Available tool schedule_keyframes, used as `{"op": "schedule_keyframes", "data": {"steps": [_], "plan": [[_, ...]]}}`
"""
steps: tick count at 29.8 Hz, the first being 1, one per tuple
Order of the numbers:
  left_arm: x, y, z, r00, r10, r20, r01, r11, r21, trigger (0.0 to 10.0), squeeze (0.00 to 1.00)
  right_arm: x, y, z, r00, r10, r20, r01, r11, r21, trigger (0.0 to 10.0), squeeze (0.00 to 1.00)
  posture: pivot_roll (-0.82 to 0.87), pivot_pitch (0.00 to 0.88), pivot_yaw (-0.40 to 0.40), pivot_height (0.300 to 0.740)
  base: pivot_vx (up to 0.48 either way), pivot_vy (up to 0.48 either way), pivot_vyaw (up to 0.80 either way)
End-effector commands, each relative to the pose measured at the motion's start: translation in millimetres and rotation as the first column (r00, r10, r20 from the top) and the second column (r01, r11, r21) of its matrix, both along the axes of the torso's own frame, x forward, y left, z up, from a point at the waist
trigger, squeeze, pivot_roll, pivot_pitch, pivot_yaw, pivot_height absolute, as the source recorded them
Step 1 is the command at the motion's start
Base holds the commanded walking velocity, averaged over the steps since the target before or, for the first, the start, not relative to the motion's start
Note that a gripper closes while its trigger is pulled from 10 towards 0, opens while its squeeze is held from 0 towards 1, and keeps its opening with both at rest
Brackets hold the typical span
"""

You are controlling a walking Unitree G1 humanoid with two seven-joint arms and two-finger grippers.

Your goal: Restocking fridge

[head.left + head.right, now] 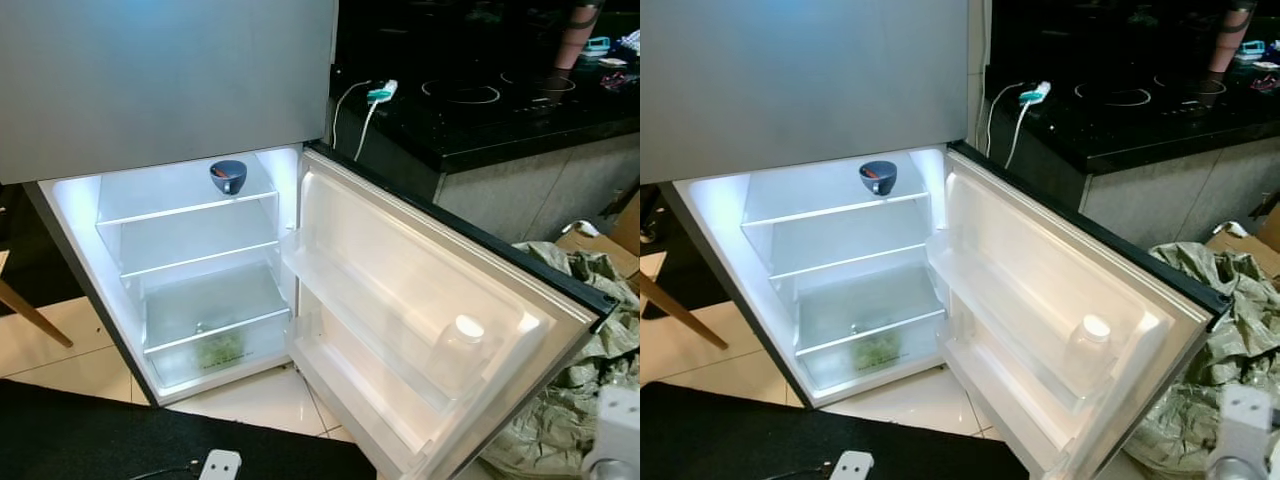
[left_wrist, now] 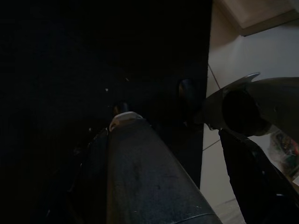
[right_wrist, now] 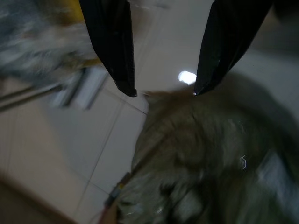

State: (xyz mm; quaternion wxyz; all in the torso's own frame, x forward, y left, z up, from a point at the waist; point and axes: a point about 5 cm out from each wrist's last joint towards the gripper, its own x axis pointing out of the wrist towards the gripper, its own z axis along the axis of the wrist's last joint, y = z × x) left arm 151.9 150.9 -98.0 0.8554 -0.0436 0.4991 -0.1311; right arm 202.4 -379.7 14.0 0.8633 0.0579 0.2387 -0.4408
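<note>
Two risks are noted: the right tool, fingers apart and empty over crumpled sheeting, may snag; the left tool's state cannot be told.

1 fridge, 1 bowl, 1 bottle.

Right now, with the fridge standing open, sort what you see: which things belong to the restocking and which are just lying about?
Part of the job:
fridge, door open
dark bowl on the top shelf
greens in the bottom drawer
white-capped bottle in the door rack
right gripper, open over the floor

Lying about:
crumpled green sheet on the floor
charger cable on the black counter
cardboard box
</note>
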Motion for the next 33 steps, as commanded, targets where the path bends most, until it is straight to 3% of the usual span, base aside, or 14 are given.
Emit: {"op": "schedule_keyframes", "data": {"steps": [1,4,5,10,14,19,22,26,29,30,31,33], "plan": [[-0.8,0.5,-0.4,1.0,-0.015,-0.006,0.015,1.0,0.006,10.0,0.0,2.3,-7.4,9.0,0.993,-0.058,0.107,0.055,0.998,0.03,10.0,0.0,-0.08,0.008,-0.001,0.74,0.0,0.0,0.0],[-0.6,0.4,-0.3,1.0,-0.017,-0.006,0.017,1.0,0.005,10.0,0.0,11.0,-8.3,17.1,0.979,-0.045,0.197,0.035,0.998,0.057,10.0,0.0,-0.08,0.01,0.002,0.74,0.0,0.0,0.0],[-0.8,0.4,-0.3,1.0,-0.019,-0.006,0.019,1.0,0.004,10.0,0.0,21.7,-8.8,27.2,0.957,0.003,0.289,-0.026,0.997,0.075,10.0,0.0,-0.08,0.011,0.002,0.74,0.0,0.0,0.0],[-3.2,1.9,-1.1,1.0,-0.018,-0.011,0.018,1.0,0.006,10.0,0.0,34.4,-6.4,37.7,0.919,0.094,0.383,-0.137,0.987,0.085,10.0,0.0,-0.08,0.015,0.001,0.74,0.0,0.0,0.0],[-4.3,2.7,-1.5,1.0,-0.018,-0.013,0.018,1.0,0.007,10.0,0.0,37.1,-5.3,39.6,0.907,0.12,0.403,-0.17,0.981,0.089,10.0,0.0,-0.08,0.015,0.001,0.74,0.0,0.0,0.0],[-4.6,2.7,-1.6,1.0,-0.024,-0.014,0.024,1.0,0.009,10.0,0.0,48.2,0.9,49.0,0.821,0.216,0.529,-0.312,0.945,0.098,10.0,0.0,-0.08,0.012,0.004,0.74,0.0,0.0,0.0],[-4.1,2.5,-1.4,1.0,-0.025,-0.013,0.025,1.0,0.009,10.0,0.0,49.8,2.2,50.2,0.804,0.234,0.547,-0.34,0.935,0.099,10.0,0.0,-0.08,0.012,0.004,0.74,0.0,0.0,0.0],[-1.8,1.8,-0.6,0.999,-0.032,-0.008,0.032,0.999,0.008,10.0,0.0,55.5,12.8,51.8,0.707,0.337,0.621,-0.498,0.861,0.1,10.0,0.0,-0.09,0.01,0.004,0.74,0.0,0.0,0.0],[-1.7,1.8,-0.5,0.999,-0.033,-0.007,0.033,0.999,0.008,10.0,0.0,56.3,16.0,51.2,0.686,0.362,0.631,-0.534,0.839,0.1,10.0,0.0,-0.09,0.011,0.006,0.74,0.0,0.0,0.0],[-1.8,1.8,-0.5,0.999,-0.033,-0.007,0.033,0.999,0.008,10.0,0.0,56.6,20.8,49.3,0.659,0.401,0.637,-0.586,0.804,0.1,10.0,0.0,-0.09,0.012,0.005,0.74,0.0,0.0,0.0],[-1.8,1.8,-0.5,0.999,-0.033,-0.007,0.033,0.999,0.008,10.0,0.0,56.6,20.8,49.3,0.659,0.401,0.637,-0.586,0.804,0.1,10.0,0.0,-0.09,0.012,0.005,0.74,0.0,0.0,0.0],[-2.4,2.1,-0.7,0.999,-0.032,-0.009,0.033,0.999,0.009,10.0,0.0,56.4,27.4,45.6,0.629,0.45,0.634,-0.645,0.758,0.102,10.0,0.0,-0.09,0.014,0.007,0.74,0.0,0.0,0.0]]}}
